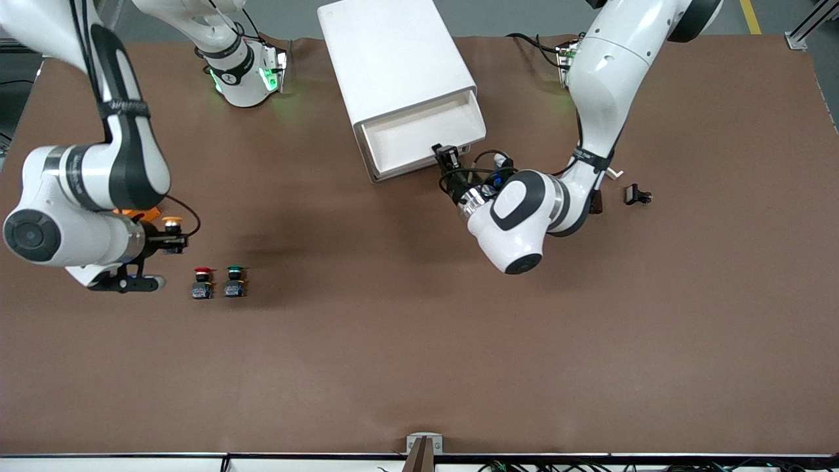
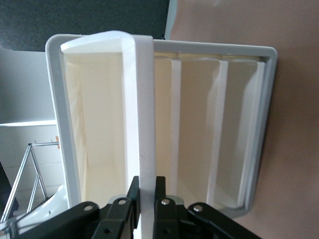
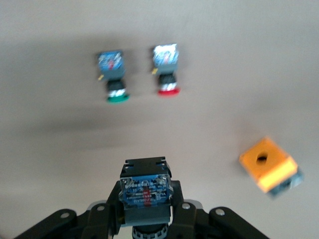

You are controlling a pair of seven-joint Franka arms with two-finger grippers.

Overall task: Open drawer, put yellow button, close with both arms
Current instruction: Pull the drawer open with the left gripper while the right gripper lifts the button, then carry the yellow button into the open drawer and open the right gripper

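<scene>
The drawer (image 1: 414, 133) stands pulled out of the white cabinet (image 1: 393, 59), and its tray holds nothing. My left gripper (image 1: 447, 155) is shut on the drawer's front panel (image 2: 144, 124), one finger on each side; the left wrist view shows the left gripper (image 2: 146, 191) pinching that panel. My right gripper (image 1: 172, 242) hangs above the table at the right arm's end, shut on the yellow button (image 1: 172, 223). In the right wrist view the right gripper (image 3: 145, 199) clamps the yellow button (image 3: 145, 191), whose bluish base faces the camera while its cap is hidden.
A red-capped button (image 1: 202, 282) and a green-capped button (image 1: 234, 280) stand side by side near my right gripper. An orange box (image 1: 134, 213) lies partly under the right arm. A small black part (image 1: 637, 195) lies beside the left arm, away from its gripper.
</scene>
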